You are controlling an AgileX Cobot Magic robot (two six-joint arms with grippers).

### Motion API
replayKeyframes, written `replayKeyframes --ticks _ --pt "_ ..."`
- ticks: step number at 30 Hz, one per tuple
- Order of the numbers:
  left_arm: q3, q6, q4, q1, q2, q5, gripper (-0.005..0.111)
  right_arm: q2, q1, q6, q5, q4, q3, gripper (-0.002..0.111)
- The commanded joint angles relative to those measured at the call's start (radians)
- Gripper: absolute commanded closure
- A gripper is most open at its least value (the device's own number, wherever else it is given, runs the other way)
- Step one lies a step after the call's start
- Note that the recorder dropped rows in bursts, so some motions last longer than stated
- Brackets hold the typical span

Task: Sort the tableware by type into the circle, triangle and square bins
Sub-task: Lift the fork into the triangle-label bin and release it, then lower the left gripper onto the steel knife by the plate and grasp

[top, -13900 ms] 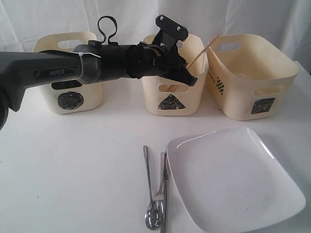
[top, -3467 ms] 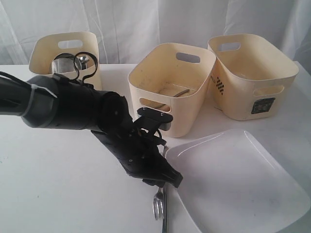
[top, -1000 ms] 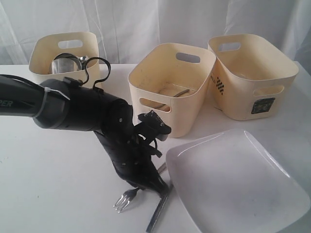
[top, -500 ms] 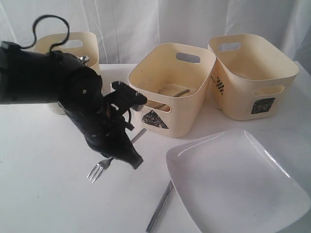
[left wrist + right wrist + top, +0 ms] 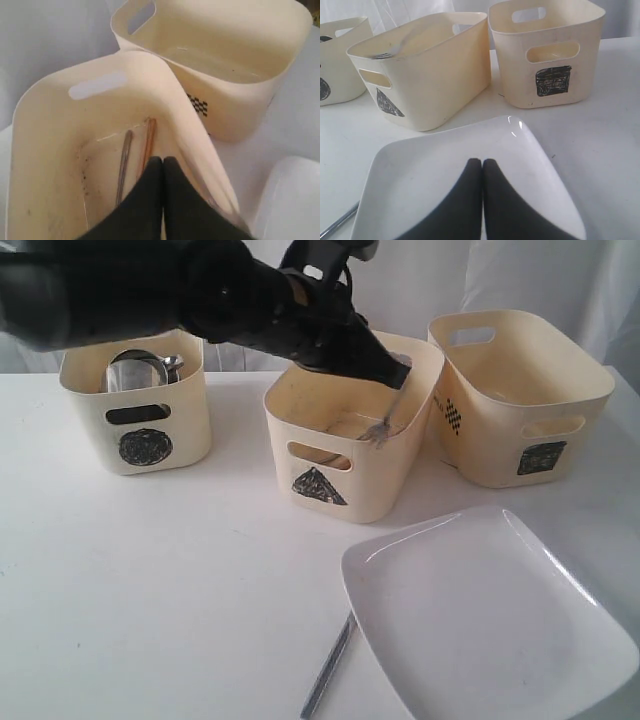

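Left jaws, pressed together, hung over the triangle bin (image 5: 372,480), steel fork (image 5: 381,426) just beneath; right jaws likewise closed.

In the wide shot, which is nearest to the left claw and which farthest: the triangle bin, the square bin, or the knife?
From the left claw, fork dangling at its tip:
1. Triangle bin: right under the claw.
2. Square bin: next door, to the right.
3. Knife: farthest, on the table's front, beside the plate.
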Motion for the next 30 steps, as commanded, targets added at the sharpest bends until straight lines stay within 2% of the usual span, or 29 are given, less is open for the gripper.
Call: replayKeyframes --ticks 1,4,9,14,18,24,30 --pt "-0.128 0.043 -0.003 0.017 0.130 -0.039 0.107 -0.005 0.002 -0.004 -0.014 0.002 0.007 0.108" --pt "-0.179 0.040 -0.003 0.039 0.178 -0.027 0.107 -0.005 0.002 -0.004 -0.014 0.002 0.007 0.108" --pt "-0.190 0.038 -0.003 0.071 0.180 0.003 0.107 -0.005 0.002 -0.004 -0.014 0.002 0.007 0.108" --pt "-0.196 0.003 -0.007 0.083 0.163 0.161 0.107 -0.005 0.002 -0.004 -0.014 0.002 0.007 0.108" --pt "-0.194 0.023 -0.009 0.067 0.117 0.309 0.107 -0.005 0.002 -0.004 -0.014 0.002 0.007 0.108" --pt "-0.116 0.057 -0.018 0.059 -0.003 0.426 0.107 -0.005 0.002 -0.004 -0.014 0.002 0.007 0.108" --pt "0.038 0.059 -0.021 0.059 -0.132 0.445 0.107 -0.005 0.002 -0.004 -0.014 0.002 0.007 0.108"
